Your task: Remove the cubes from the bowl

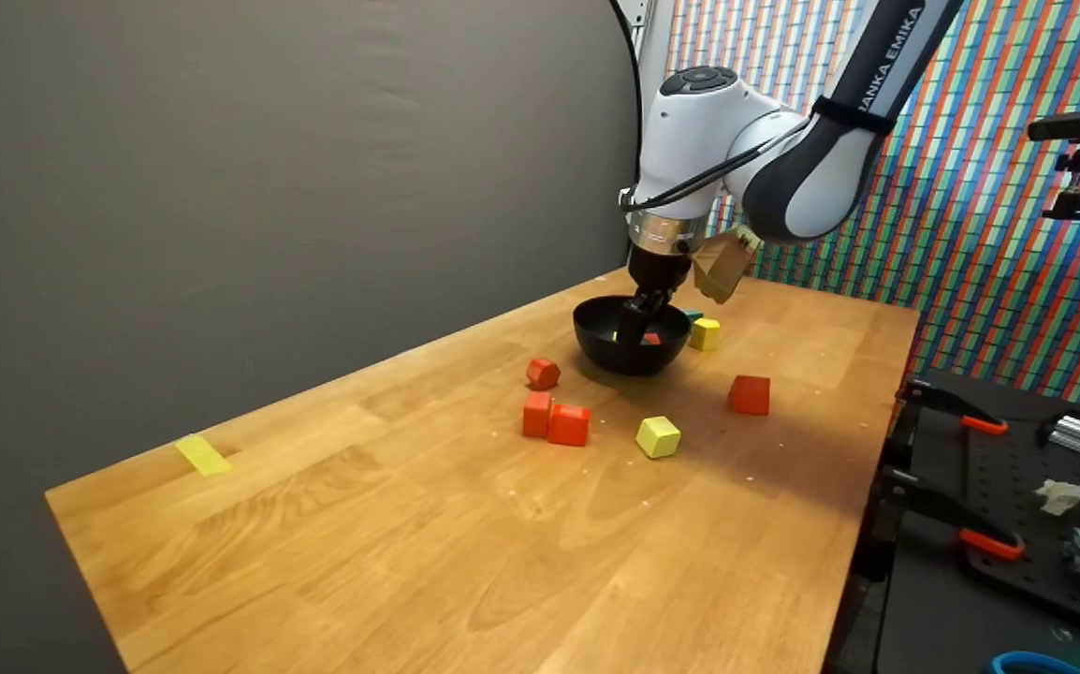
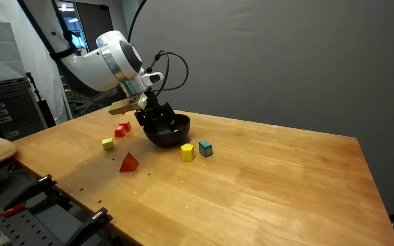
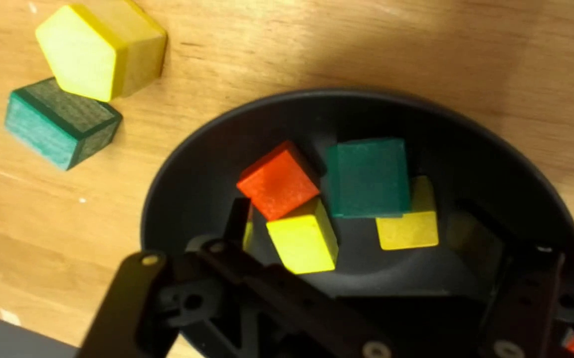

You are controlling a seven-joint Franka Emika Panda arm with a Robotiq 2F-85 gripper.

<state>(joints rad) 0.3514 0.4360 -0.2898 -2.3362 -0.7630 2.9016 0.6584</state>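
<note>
Wrist view: the gripper point(image 3: 359, 223) reaches into the bowl point(image 3: 292, 122), its fingers point(image 3: 237, 219) spread wide; at least four blocks point(image 3: 312, 248) lie in it: roughly between the fingertips, one yellow block point(image 3: 299, 241) near a finger and a second yellow block point(image 3: 406, 231) partly hidden by a green block point(image 3: 369, 176), which sits with an orange-red block point(image 3: 277, 184) mostly past the tips; outside, one yellow five-sided block point(image 3: 78, 54) and one dark green block point(image 3: 48, 127) stand just beside each other; in an exterior view, four red blocks point(image 1: 568, 425), two yellow blocks point(image 1: 658, 437) and one green, mostly hidden, lie on the table point(image 1: 409, 562) around the bowl; in an exterior view, the fingers stand apart, with three red, two yellow and one green on the table and yellow showing in the bowl
</note>
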